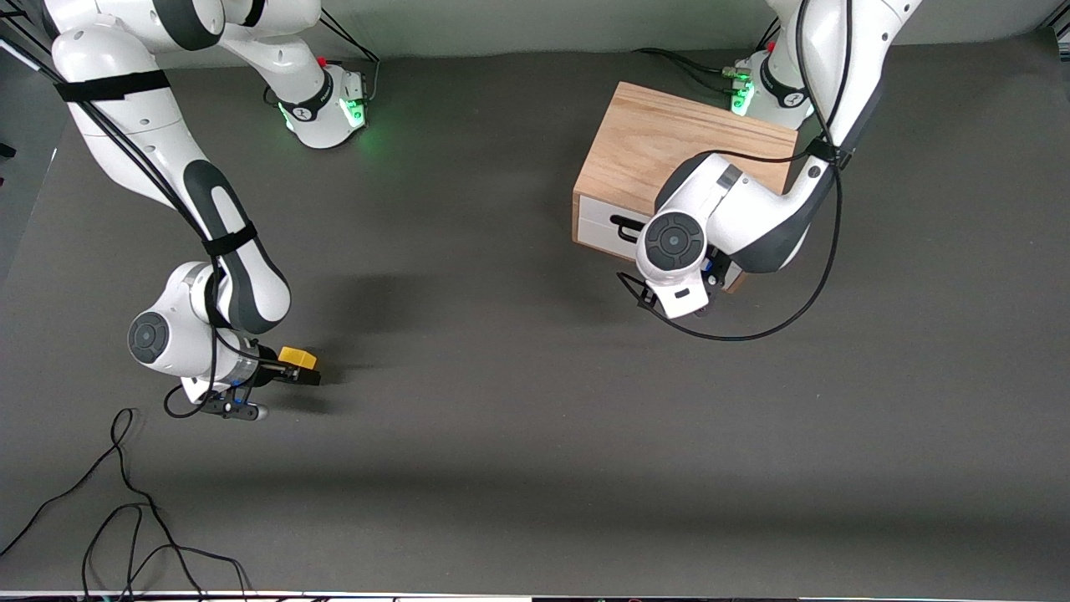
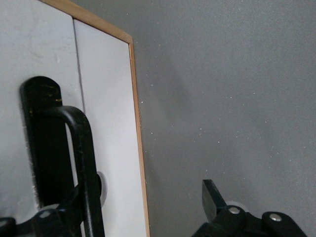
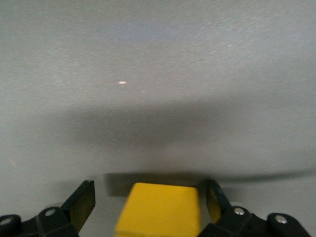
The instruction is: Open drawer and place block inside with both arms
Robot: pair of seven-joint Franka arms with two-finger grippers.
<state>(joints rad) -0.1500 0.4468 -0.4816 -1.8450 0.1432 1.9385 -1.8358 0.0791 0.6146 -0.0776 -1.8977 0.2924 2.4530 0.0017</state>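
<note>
On the dark table (image 1: 518,435) stand one oak box (image 1: 660,142) with one drawer (image 1: 606,224) shut flush, and one yellow block (image 1: 298,358) toward the right arm's end. The right gripper (image 3: 150,200), wrist bent low, is spread around the block, fingers (image 3: 81,202) just beside its sides. The left gripper (image 2: 143,207), arm folded down before the drawer front, is spread with one finger by the black handle (image 2: 79,163).

1 yellow block (image 1: 298,357), 1 oak box (image 1: 660,146) w/ 1 drawer (image 1: 603,224), 2 arms

Shut drawer (image 1: 608,227); yellow block (image 1: 298,357) apart
</note>
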